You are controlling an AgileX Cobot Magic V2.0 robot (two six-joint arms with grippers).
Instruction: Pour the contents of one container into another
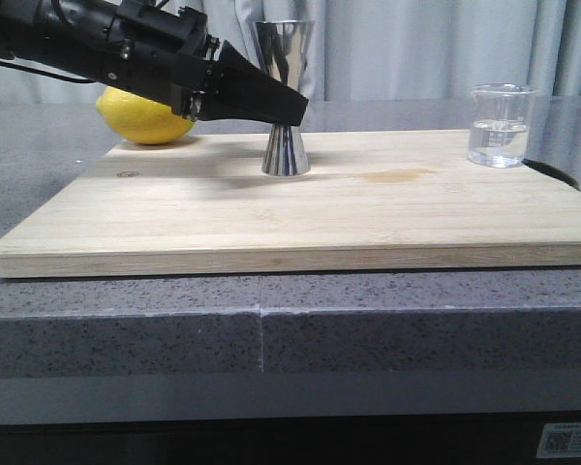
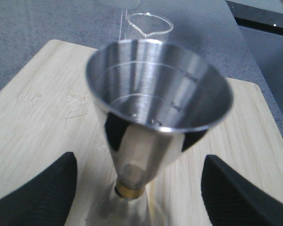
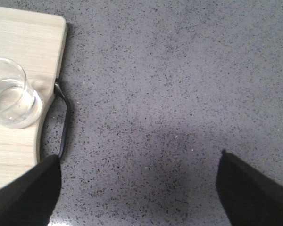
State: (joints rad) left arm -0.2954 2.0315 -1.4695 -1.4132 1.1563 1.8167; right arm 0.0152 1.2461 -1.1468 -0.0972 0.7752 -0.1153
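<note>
The steel hourglass jigger (image 1: 285, 97) stands upright in the middle of the wooden cutting board (image 1: 300, 218). My left gripper (image 1: 287, 107) reaches in from the left at the height of its waist. In the left wrist view the gripper (image 2: 139, 193) is open, one black finger (image 2: 37, 195) on each side of the jigger (image 2: 158, 94), with gaps to the steel. The gold band (image 2: 130, 189) sits between the fingers. The glass beaker (image 1: 501, 126) holds clear liquid at the board's back right corner. My right gripper (image 3: 137, 188) hangs open over bare counter, the beaker (image 3: 12, 101) off to its side.
A yellow lemon (image 1: 145, 121) lies at the board's back left, behind my left arm. The board rests on a grey speckled counter (image 1: 271, 334). A dark metal handle (image 3: 62, 125) loops off the board's end near the beaker. Grey curtains hang behind.
</note>
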